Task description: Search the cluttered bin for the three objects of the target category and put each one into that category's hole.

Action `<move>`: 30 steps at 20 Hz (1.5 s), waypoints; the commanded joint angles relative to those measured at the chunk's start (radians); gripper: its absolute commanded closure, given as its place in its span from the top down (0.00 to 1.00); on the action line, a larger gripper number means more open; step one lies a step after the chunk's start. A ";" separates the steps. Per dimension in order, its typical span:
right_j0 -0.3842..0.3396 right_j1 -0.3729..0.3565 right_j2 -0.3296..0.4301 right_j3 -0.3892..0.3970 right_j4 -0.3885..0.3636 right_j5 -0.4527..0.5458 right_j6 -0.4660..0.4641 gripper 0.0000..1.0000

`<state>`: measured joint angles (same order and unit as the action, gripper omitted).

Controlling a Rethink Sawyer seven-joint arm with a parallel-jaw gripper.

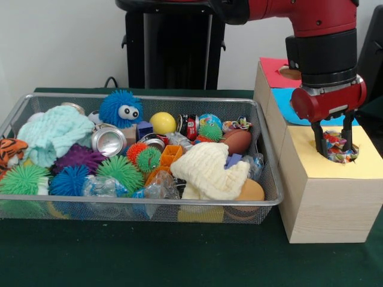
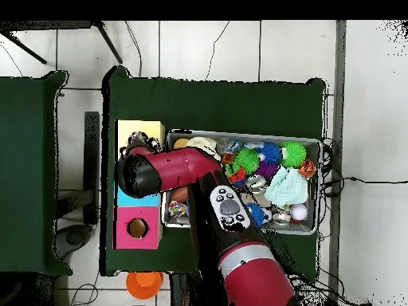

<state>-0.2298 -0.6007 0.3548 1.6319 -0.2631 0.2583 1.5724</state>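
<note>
Green cloth covers the table (image 1: 179, 263) under a wire bin (image 1: 263, 200) crowded with spiky balls, cans and cloths. Beside it, over the wooden box (image 1: 326, 203), the gripper (image 1: 336, 146) has its open fingers (image 1: 321, 142) around a colourful crinkled wrapper (image 1: 336, 147), seemingly partway inside the yellow hole.

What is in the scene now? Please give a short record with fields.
gripper: over the yellow hole, around a colourful wrapper
gripper fingers: one on each side of the wrapper
box: wooden box with yellow, blue and pink tops, right of the bin in the front view
bin: wire bin, full of clutter
bin contents: spiky balls, cans, cloths, a blue fuzzy toy with eyes
table: green cloth
</note>
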 commanded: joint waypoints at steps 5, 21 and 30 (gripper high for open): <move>0.007 0.037 0.020 0.007 0.030 0.067 0.117 1.00; 0.086 -0.092 -0.050 -0.042 0.088 0.234 0.148 1.00; 0.093 -0.091 -0.058 -0.050 0.102 0.230 0.141 1.00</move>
<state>-0.1496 -0.6514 0.2810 1.6104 -0.2280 0.3558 1.5724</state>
